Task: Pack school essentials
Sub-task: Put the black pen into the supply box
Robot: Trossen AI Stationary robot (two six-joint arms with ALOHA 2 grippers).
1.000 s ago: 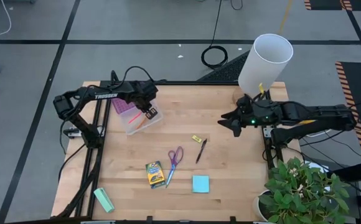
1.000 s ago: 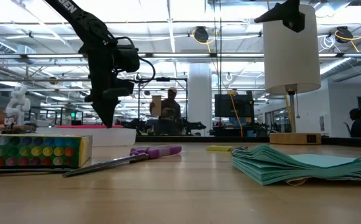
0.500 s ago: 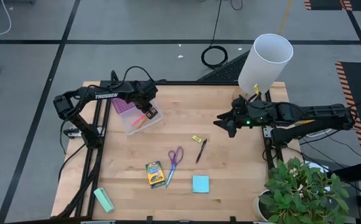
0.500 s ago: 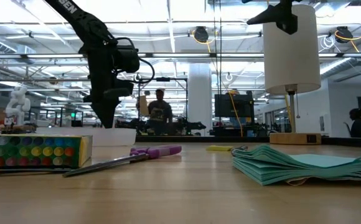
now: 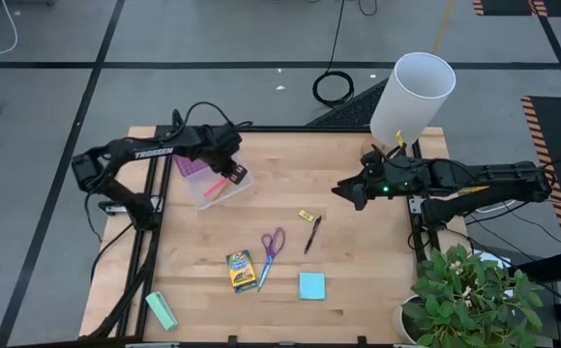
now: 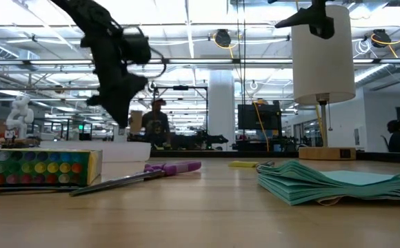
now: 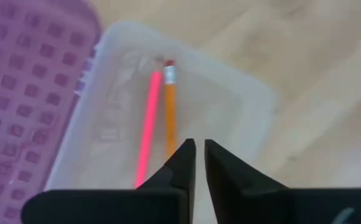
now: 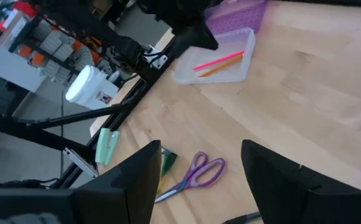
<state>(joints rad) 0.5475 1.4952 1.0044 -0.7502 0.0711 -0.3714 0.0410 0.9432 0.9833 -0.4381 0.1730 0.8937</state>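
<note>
Directly below the nearly closed, empty left end effector (image 7: 197, 163), two pencils (image 7: 160, 112) lie in the clear tray (image 7: 243, 99).

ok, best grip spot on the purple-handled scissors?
Pinch the purple-handled scissors from above, across the narrow neck just below the handle loops. They lie flat with blades shut, tips resting by the crayon box; the handle end is clear.

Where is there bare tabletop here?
Free: the table's right part, beyond the black pen, and the strip between clear case and crayon box. Crowded: around the scissors and sticky-note pad.
</note>
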